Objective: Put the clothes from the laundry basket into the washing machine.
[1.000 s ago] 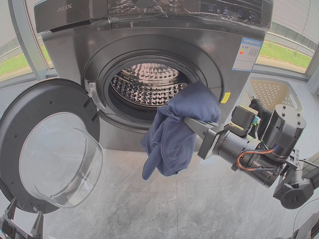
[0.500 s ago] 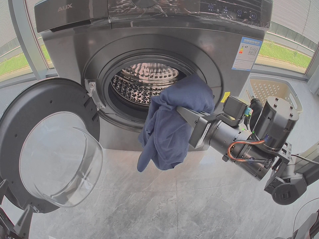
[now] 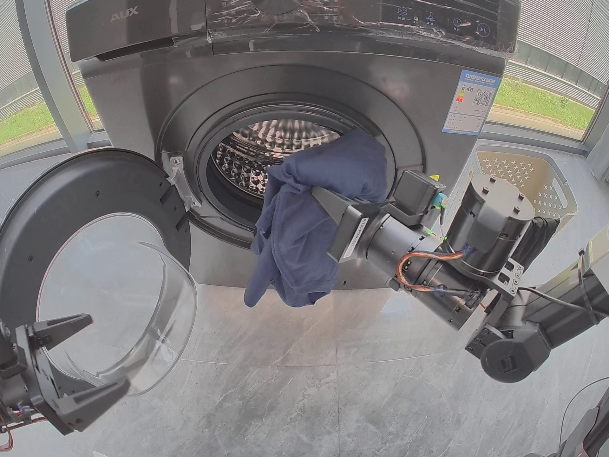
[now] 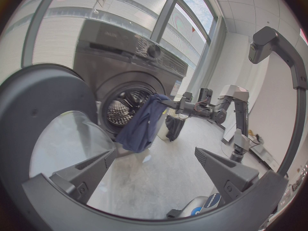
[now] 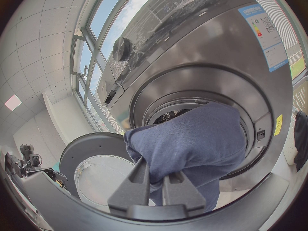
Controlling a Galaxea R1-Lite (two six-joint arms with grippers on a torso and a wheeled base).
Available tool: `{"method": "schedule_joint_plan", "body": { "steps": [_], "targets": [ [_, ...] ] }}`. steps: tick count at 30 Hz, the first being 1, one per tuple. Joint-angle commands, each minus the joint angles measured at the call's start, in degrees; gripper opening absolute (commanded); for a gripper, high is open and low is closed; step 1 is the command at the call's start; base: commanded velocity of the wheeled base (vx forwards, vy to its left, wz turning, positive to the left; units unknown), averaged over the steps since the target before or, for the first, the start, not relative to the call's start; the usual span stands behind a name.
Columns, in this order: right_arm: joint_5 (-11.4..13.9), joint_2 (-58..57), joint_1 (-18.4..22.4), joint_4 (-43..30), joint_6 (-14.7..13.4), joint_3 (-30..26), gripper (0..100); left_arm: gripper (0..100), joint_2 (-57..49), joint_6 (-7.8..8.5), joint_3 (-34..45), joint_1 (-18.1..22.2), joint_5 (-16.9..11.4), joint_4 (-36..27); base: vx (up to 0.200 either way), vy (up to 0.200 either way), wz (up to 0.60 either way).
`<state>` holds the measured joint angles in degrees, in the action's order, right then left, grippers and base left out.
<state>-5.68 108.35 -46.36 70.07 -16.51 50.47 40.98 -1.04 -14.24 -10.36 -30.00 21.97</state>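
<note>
Right pincer (image 3: 319, 193) clamped on bunched navy garment (image 3: 298, 242) hanging limp at drum mouth (image 3: 254, 153); left pincer (image 3: 108, 352) agape.

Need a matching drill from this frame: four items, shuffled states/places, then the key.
Items
1. navy garment
2. washer door
3. left gripper
4. laundry basket

States/places
A. open, holding nothing
B. beside the washing machine, on the robot's right
C. hinged open, on the robot's left
D. hanging from the shut right gripper, in front of the drum

Pairs: 1-D, 2-C, 3-A, 4-B
</note>
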Motion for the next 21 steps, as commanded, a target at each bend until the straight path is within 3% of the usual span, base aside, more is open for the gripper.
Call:
{"method": "schedule_joint_plan", "body": {
  "steps": [1, 10, 21],
  "targets": [
    [0.1, 3.4, 0.0, 0.4, 0.0, 2.3, 0, 100, 15.8, -0.19, -0.6, -9.4, 1.3, 6.9, 0.000, 0.000, 0.00],
    [-0.6, 4.2, 0.0, 0.6, -0.1, 1.9, 0, 100, 28.3, -0.19, -1.1, -13.9, 2.0, 16.6, 0.000, 0.000, 0.00],
    [-0.6, 4.5, -0.6, 2.0, -0.1, 3.3, 0, 100, 39.3, -0.81, -8.1, -14.9, 1.7, 17.3, 0.000, 0.000, 0.00]
  ]
}}
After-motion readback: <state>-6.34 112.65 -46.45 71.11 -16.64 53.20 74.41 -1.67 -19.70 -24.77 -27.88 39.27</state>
